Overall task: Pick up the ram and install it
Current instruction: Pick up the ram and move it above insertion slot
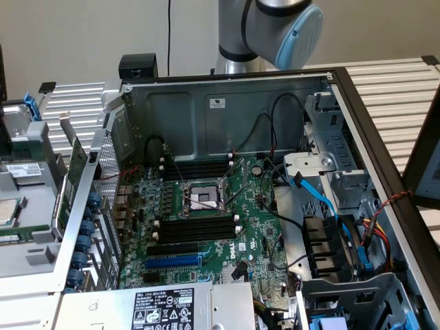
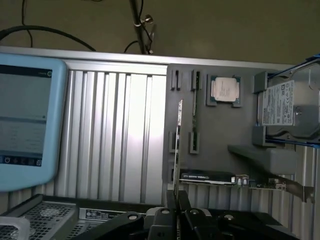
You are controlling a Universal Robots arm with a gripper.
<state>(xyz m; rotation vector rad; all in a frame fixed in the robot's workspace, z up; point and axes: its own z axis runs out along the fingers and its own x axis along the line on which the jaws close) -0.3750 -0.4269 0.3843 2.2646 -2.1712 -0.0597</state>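
Ram [image 2: 179, 116] clenched edge-on in gripper [image 2: 176, 202], lifted near grey parts tray [image 2: 225, 131]. Pickup judged done; install left to do, black motherboard slots [image 1: 196, 229] inside open case [image 1: 206, 103] empty.

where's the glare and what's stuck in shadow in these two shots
Wrist view: a bright patch of glare washes the ribbed table, the screen glows pale blue, and the gripper is a dark shape closed on the ram. Exterior view: even light, a soft shine on the arm's blue cap, deepest shade low inside the computer case.
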